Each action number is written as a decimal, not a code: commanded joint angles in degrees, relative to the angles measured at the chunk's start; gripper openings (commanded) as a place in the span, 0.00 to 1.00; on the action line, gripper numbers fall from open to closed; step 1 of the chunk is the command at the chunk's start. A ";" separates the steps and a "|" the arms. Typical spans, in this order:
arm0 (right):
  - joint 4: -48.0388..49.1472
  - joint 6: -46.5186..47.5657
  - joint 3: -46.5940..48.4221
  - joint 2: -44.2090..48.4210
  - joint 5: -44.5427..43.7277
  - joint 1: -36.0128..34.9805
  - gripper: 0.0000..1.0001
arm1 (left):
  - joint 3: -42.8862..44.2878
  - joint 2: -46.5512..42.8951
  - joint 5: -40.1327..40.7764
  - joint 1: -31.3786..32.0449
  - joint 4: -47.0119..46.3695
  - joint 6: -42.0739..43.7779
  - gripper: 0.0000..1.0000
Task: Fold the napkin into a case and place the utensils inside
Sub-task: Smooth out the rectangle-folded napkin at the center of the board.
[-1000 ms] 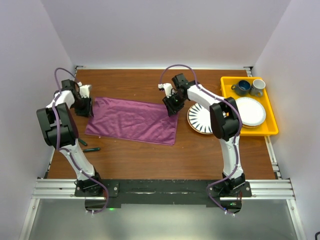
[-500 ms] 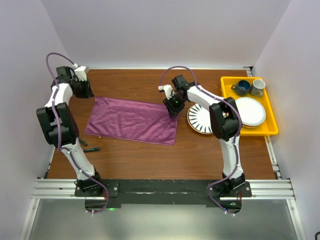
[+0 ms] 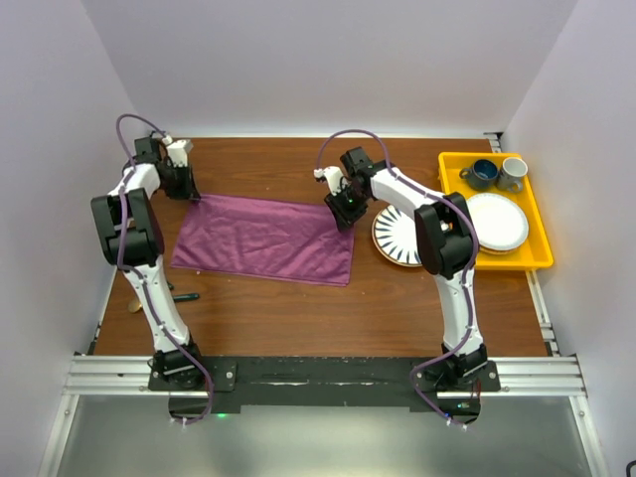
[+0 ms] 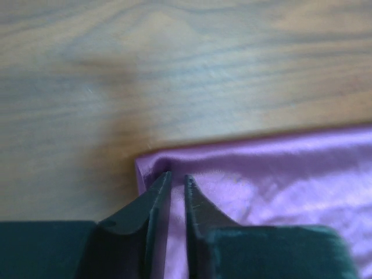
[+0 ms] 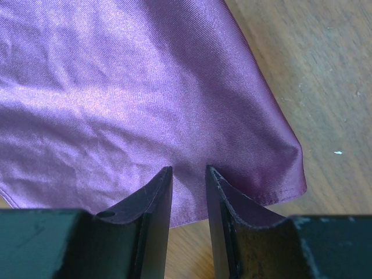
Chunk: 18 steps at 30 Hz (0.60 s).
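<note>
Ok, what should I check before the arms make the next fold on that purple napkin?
1. Napkin lies flat as a rectangle on the table: ok.
2. Left gripper is at the napkin's far left corner, with cloth showing between its fingers: ok.
3. Right gripper is at the far right corner, its fingers straddling the cloth edge: ok.
4. Both grippers have a firm pinch on the cloth: not yet.
5. Striped plate is beside the napkin's right edge and not touching it: ok.
6. Utensils located for the later step: ok, on the table beside the left arm.
</note>
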State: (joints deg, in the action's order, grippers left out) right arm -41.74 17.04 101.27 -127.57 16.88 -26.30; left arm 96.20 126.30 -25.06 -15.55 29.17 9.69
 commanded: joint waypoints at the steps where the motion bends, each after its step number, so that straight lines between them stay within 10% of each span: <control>1: -1.94 1.86 2.35 -1.54 -3.00 0.03 0.34 | 5.83 4.20 1.06 0.08 -2.10 -1.78 0.24; 11: -2.74 1.60 3.58 -1.63 -2.21 -0.32 0.34 | 13.22 4.40 -1.13 -0.09 4.04 1.54 0.42; 18: -2.30 -1.48 4.54 1.62 1.48 -0.94 0.35 | 1.63 -8.69 1.32 -3.69 8.62 6.47 0.46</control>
State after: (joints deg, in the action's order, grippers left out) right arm -43.31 17.56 103.07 -128.25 16.12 -26.68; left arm 102.35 127.42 -25.06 -15.84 34.06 12.12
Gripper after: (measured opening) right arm 0.344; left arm 0.454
